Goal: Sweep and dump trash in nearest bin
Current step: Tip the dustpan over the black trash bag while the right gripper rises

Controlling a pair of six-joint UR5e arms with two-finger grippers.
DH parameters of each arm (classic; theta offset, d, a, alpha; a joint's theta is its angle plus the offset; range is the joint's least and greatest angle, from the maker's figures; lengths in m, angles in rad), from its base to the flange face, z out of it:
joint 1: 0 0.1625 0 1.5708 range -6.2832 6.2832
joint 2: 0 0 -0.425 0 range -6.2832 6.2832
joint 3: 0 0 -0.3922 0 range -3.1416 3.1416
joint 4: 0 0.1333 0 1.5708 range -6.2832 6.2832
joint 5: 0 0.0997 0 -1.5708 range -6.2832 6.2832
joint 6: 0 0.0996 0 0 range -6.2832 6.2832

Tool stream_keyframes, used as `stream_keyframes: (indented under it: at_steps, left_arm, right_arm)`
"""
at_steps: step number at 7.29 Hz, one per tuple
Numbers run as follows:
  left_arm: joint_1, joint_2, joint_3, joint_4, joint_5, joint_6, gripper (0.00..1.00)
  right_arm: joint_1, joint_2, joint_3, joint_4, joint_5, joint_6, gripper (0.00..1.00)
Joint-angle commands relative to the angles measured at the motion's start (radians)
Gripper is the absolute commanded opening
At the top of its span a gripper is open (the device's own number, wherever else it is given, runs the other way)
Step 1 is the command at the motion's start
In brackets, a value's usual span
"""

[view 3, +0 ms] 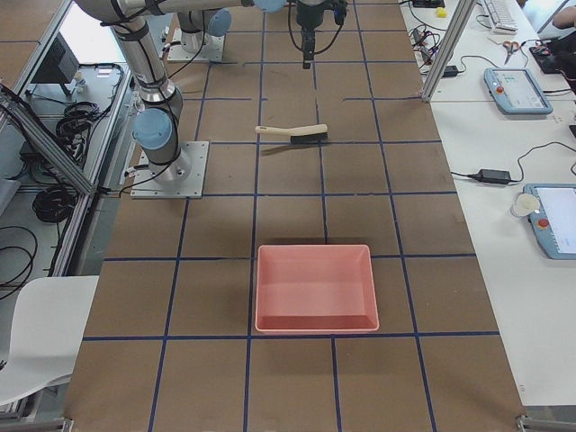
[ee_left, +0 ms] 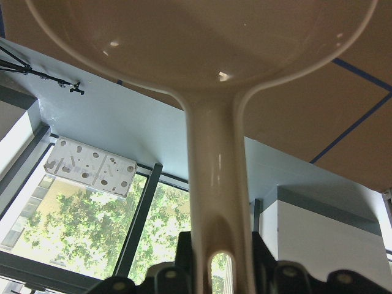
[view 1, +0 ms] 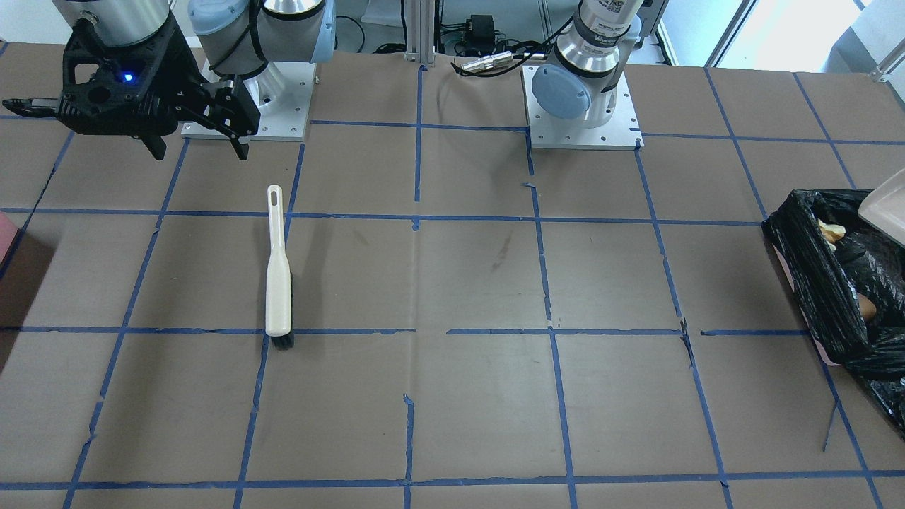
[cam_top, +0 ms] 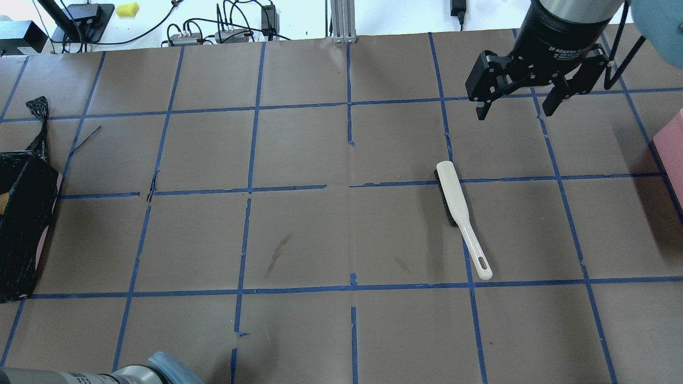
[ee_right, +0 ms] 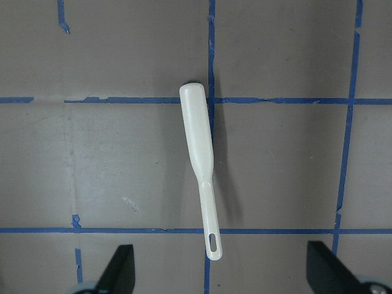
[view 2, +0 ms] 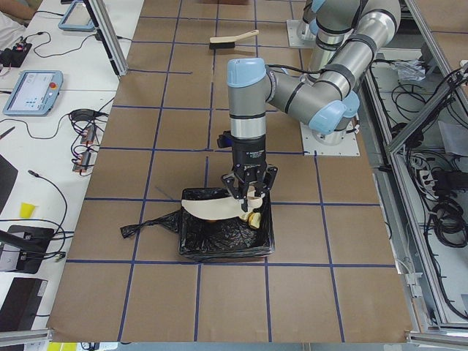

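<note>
My left gripper (view 2: 247, 191) is shut on the handle of a cream dustpan (view 2: 212, 208), which hangs tilted over the bin (view 2: 227, 238), a box lined with a black bag. The left wrist view shows the dustpan's (ee_left: 202, 61) underside and its handle clamped between the fingers. Trash lies inside the bin (view 1: 813, 276): a pale yellow chunk (view 1: 831, 230) and an orange-brown lump (view 1: 866, 307). My right gripper (cam_top: 515, 113) hangs open and holds nothing, above the table just beyond the brush (cam_top: 459, 213). The cream brush (view 1: 278, 276) lies flat on the table.
A pink tray (view 3: 315, 288) sits on the table at my right end, its edge (cam_top: 675, 138) showing in the overhead view. The brown table (cam_top: 320, 224) carries a blue tape grid. Cables and power bricks (cam_top: 224, 32) lie past the far edge.
</note>
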Motion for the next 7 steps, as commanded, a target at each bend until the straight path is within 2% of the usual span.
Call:
stream_keyframes:
  at_steps: [1,3,5,7]
  left_arm:
    - [-0.035,0.029,0.003,-0.088,-0.147,-0.101,0.05]
    - [-0.116,0.030,0.002,-0.130,-0.224,-0.240,0.05]
    - [-0.215,0.033,-0.030,-0.165,-0.390,-0.392,0.05]
    - [-0.333,0.003,-0.037,-0.213,-0.472,-0.502,0.05]
  right_arm:
    - [0.000,0.000,0.001,0.001,0.000,0.001,1.00]
    - [0.000,0.000,0.001,0.001,0.000,0.001,1.00]
    - [0.000,-0.002,0.001,0.005,0.000,0.000,1.00]
    - [0.000,-0.005,0.003,0.007,0.000,0.001,1.00]
